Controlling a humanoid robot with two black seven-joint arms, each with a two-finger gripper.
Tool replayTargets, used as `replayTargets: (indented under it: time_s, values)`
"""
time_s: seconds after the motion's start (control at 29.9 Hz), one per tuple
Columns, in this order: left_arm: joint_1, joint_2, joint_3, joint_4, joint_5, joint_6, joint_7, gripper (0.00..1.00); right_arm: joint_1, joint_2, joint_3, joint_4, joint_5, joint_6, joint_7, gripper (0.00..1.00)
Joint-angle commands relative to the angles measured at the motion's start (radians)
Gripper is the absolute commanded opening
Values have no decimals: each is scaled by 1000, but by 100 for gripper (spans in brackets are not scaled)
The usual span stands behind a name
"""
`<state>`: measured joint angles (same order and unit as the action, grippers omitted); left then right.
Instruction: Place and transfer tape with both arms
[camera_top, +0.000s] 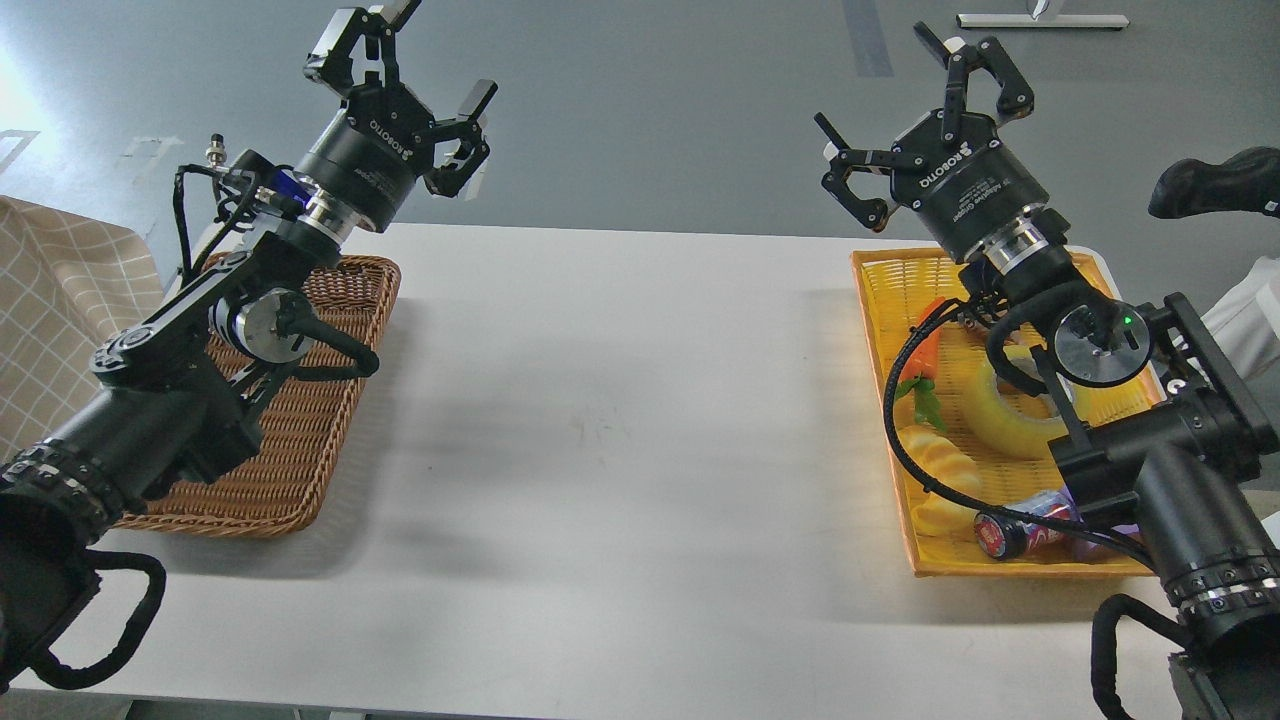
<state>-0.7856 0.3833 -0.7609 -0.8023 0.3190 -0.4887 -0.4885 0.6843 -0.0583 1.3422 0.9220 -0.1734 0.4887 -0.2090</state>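
Worktop (620, 420) white, grey floor (650, 100) behind. We count two baskets: brown wicker (290, 440), yellow (885, 290). One tape (1005, 415) lies in yellow basket. Our left tool (425, 95) and right tool (915, 115) both released, empty.

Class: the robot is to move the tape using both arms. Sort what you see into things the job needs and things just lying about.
Needed: tape; left gripper; right gripper.

Lying about: carrot toy; croissant toy; drink can; yellow basket; wicker basket.

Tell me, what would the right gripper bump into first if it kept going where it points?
Probably nothing: the open right gripper points up and away, past the white table, toward bare grey floor. Depth is hard to judge.
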Motion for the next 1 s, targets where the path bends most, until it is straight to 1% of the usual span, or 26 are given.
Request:
replayTargets:
  time_s: [0.0, 0.33, 0.47, 0.53, 0.6, 0.63, 0.77, 0.9, 0.97]
  values:
    - [0, -1, 0, 0, 0, 0, 0, 98, 1, -1, 0, -2, 0, 0, 0, 100]
    - [-3, 0, 0, 0, 0, 0, 0, 98, 1, -1, 0, -2, -2, 0, -1, 100]
    - [-3, 0, 0, -1, 0, 0, 0, 98, 11, -6, -38, -2, -14, 0, -3, 100]
    - [-3, 0, 0, -1, 0, 0, 0, 98, 20, -27, -78, 1, -38, 0, -3, 100]
    - [-3, 0, 0, -1, 0, 0, 0, 98, 43, -83, -129, 1, -52, 0, -3, 100]
    - [-3, 0, 0, -1, 0, 0, 0, 98, 43, -83, -129, 1, -52, 0, -3, 100]
    - [-3, 0, 0, -5, 0, 0, 0, 98, 98, -181, -250, 3, -70, 0, -3, 100]
    - [-3, 0, 0, -5, 0, 0, 0, 98, 138, -248, -314, 6, -100, 0, -3, 100]
    - [-3, 2, 0, -5, 0, 0, 0, 98, 181, -303, -360, 14, -135, 0, -3, 100]
